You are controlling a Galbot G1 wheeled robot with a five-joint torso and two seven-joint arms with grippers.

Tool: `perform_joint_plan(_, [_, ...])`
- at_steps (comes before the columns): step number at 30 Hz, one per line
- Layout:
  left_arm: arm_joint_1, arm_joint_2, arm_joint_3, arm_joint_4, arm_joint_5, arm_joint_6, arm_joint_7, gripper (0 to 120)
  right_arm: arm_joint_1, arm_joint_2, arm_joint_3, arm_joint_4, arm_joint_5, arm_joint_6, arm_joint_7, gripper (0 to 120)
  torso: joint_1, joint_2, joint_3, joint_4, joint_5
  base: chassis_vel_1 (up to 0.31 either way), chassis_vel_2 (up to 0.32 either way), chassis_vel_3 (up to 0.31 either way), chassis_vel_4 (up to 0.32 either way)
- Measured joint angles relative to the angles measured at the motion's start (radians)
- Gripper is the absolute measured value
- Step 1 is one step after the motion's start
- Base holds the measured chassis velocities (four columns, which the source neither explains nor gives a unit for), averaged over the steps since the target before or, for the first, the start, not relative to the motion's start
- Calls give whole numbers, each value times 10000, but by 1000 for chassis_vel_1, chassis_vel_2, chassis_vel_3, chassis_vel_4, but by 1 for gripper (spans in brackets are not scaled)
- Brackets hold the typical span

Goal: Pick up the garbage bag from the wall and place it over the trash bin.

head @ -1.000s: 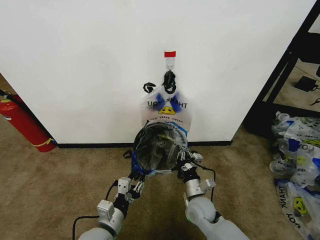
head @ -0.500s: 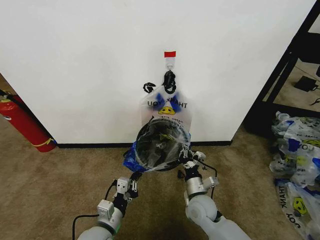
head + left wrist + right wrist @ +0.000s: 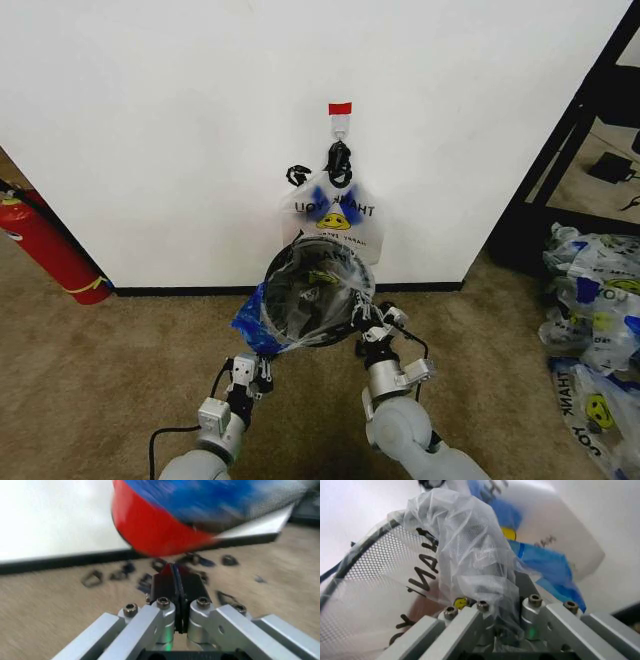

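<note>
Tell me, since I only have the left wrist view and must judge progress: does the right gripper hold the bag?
Observer: Yes. In the right wrist view the garbage bag is bunched in the right gripper.
Operator: Is it over the bin?
Observer: The head view shows it stretched across the trash bin mouth, right gripper at the rim.
Operator: Anything on the wall?
Observer: Another printed bag hangs from the hook.
</note>
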Motion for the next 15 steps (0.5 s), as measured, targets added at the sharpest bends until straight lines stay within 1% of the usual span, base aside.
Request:
perform_joint_plan(1, [144, 17, 64, -76, -287, -52, 117, 0, 62, 48, 24, -94, 20, 97, -75, 0, 0, 0, 0, 1, -2, 0, 0, 0, 0])
perform_joint_plan(4, [285, 16, 131, -104, -1222, -479, 629, 11, 147, 151, 45, -266, 52, 238, -172, 0, 0, 0, 0, 0, -1, 0, 0, 0, 0])
perform_joint_plan(5, [285, 16, 131, -104, -1222, -479, 629, 11, 147, 151, 45, -266, 52, 238, -172, 0, 0, 0, 0, 0, -1, 0, 0, 0, 0])
perform_joint_plan(7, [258, -4, 116, -91, -2282, -847, 1303, 21, 207, 221, 76, -375, 80, 355, -221, 0, 0, 0, 0, -1, -1, 0, 0, 0, 0])
perform_joint_plan(9, [174, -56, 104, -88, -3188, -985, 1707, 30, 224, 274, 102, -410, 128, 396, -230, 0, 0, 0, 0, -1, -1, 0, 0, 0, 0])
perform_joint_plan(12, [-30, -215, 103, -194, -4548, -978, 1640, 41, 209, 311, 118, -416, 160, 420, -232, 0, 0, 0, 0, -2, -1, 0, 0, 0, 0])
perform_joint_plan(13, [-30, -215, 103, -194, -4548, -978, 1640, 41, 209, 311, 118, -416, 160, 420, -232, 0, 0, 0, 0, -2, -1, 0, 0, 0, 0])
perform_joint_plan(14, [-72, -264, 104, -227, -4835, -950, 1535, 44, 205, 315, 121, -416, 160, 424, -233, 0, 0, 0, 0, -2, -1, 0, 0, 0, 0])
perform_joint_plan(15, [-101, -325, 105, -253, -5151, -913, 1403, 50, 204, 320, 128, -416, 161, 428, -233, 0, 0, 0, 0, -3, 0, 0, 0, 0, 0])
